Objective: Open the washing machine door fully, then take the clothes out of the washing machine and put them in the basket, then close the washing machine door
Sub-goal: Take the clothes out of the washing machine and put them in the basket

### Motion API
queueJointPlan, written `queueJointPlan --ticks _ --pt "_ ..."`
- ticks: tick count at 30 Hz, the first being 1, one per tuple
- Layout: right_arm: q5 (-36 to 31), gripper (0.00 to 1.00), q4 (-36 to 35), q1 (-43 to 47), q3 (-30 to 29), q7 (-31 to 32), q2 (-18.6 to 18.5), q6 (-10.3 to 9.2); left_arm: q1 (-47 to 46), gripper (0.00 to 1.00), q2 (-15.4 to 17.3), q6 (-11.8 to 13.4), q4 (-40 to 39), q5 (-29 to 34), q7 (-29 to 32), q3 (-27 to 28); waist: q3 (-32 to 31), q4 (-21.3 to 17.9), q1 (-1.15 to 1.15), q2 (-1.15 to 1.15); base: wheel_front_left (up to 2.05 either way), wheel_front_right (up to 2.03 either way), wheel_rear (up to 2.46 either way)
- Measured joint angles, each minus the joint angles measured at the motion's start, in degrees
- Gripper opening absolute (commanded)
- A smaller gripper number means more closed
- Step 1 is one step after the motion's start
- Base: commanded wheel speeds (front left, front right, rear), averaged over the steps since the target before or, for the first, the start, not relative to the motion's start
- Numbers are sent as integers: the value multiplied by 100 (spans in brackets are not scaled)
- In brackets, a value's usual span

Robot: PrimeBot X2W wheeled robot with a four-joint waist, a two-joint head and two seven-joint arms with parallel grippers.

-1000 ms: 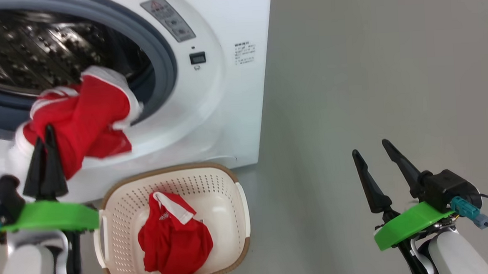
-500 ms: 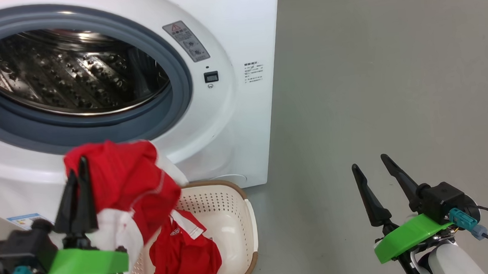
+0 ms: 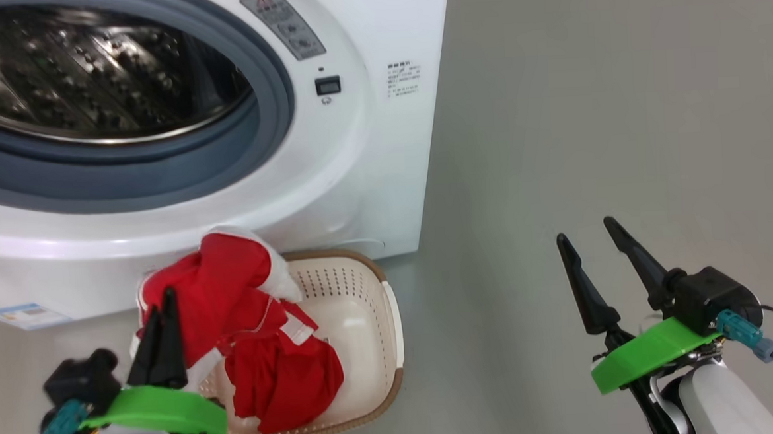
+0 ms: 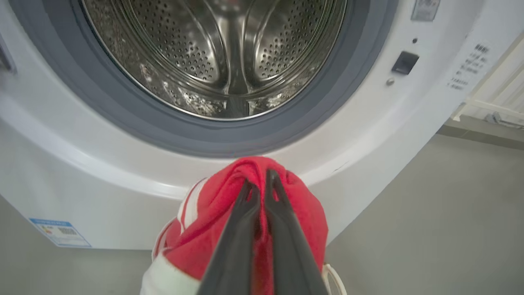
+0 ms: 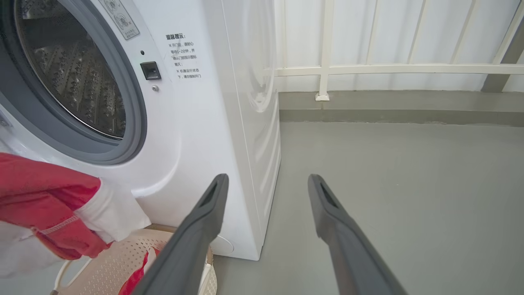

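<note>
left gripper point(image 3: 161, 301) is clamped tight on the red garment point(image 3: 221, 285), fingers pressed together with cloth pinched between them. in my head view that garment bunches just ahead and right of those fingertips, over the left end of the basket point(image 3: 340, 285); can't tell if it touches the rim. a second red garment point(image 3: 289, 377) lies inside the basket, right of the left gripper and partly under the held one. right gripper point(image 3: 586, 230) is spread wide and holds nothing, well apart to the right over the floor point(image 3: 585, 101).

left wrist view gives what the head view cuts off. straight ahead past the fingertips is the lower round of the perforated steel drum point(image 4: 221, 53) with the grey gasket point(image 4: 123, 119) around it. white trim on the held garment shows low left of the fingers. a blue label point(image 4: 59, 232) sits low on the washing machine point(image 4: 61, 164) front, far left of the gripper.

right wrist view adds the room. ahead of the 2 open fingers is a white railing point(image 5: 325, 49) on a low grey kerb point(image 5: 401, 106), with the machine's side panel to the left. it also shows the held garment side-on, hanging above the basket rim, low left of that gripper.

floor is smooth matte grey. the machine stands on it, and the basket sits just in front of the machine's lower front.
</note>
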Motion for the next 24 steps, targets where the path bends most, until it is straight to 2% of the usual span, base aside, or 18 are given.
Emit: queueJointPlan --ticks 11,24 --pt "-2 100 -105 -446 55 0 10 0 -1233 0 -126 -212 2313 -166 20 -43 678 -149 0 0 0 0 0" --pt "-9 100 -219 -754 21 0 42 0 -2622 0 -124 -465 4418 -208 13 -113 1551 -402 0 0 0 0 0"
